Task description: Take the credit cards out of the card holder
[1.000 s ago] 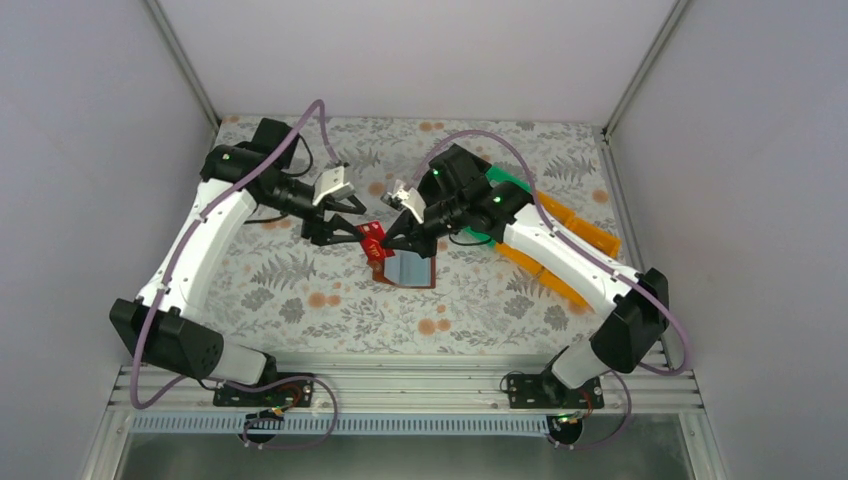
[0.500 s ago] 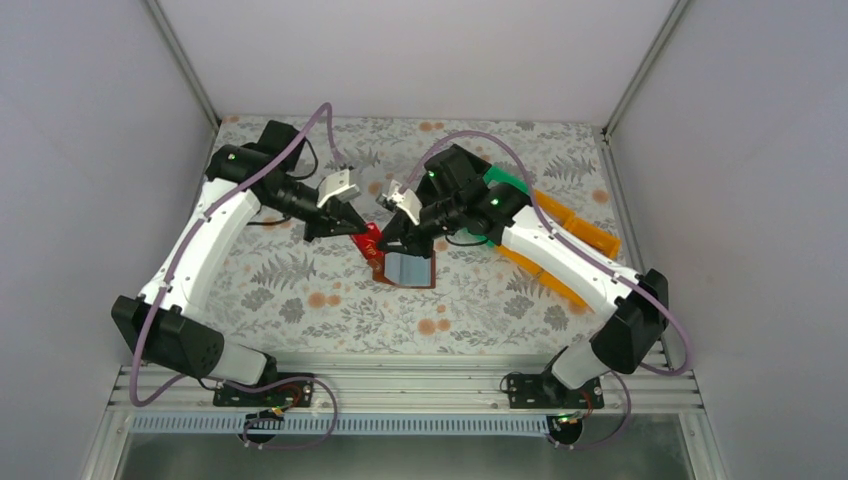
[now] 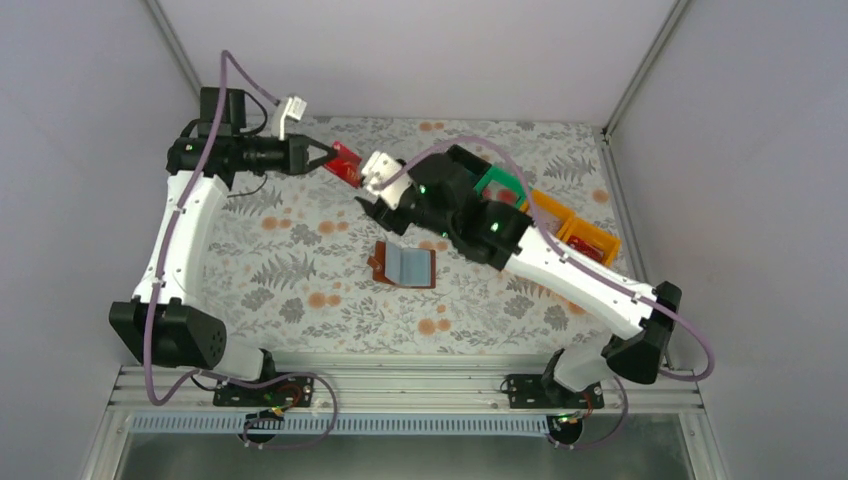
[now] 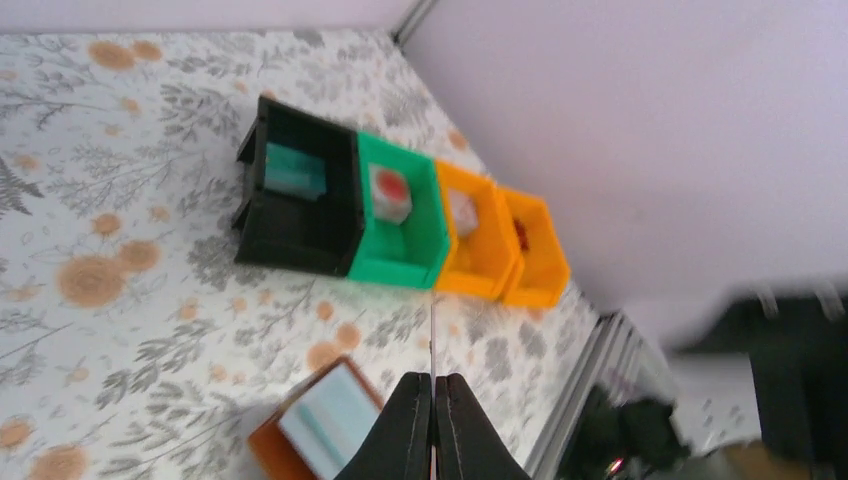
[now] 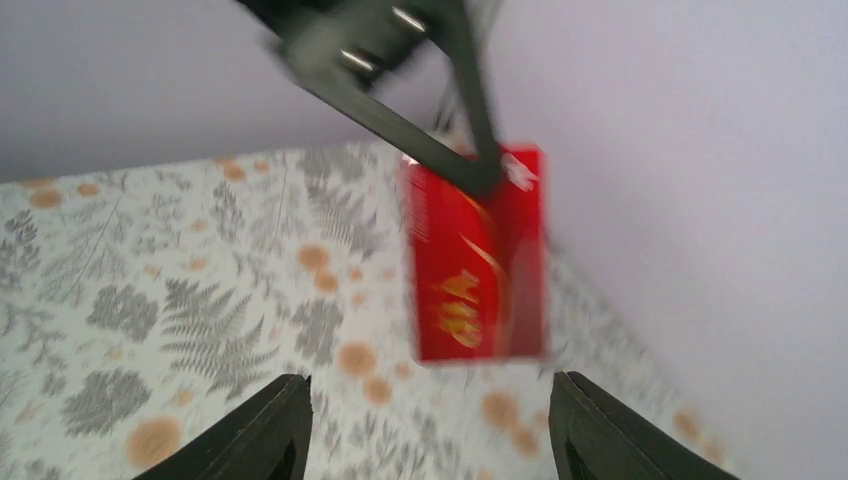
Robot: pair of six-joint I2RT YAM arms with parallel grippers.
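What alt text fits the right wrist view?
A red credit card hangs in the air, pinched at its top edge by the left gripper. Below it, the right gripper stands open and empty over the floral table.

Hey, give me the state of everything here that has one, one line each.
card holder, lying open on the table, inside up
red card, out of the card holder, held in the air
left gripper, shut on the red card
right gripper, open, holding nothing
black bin, holds a teal item
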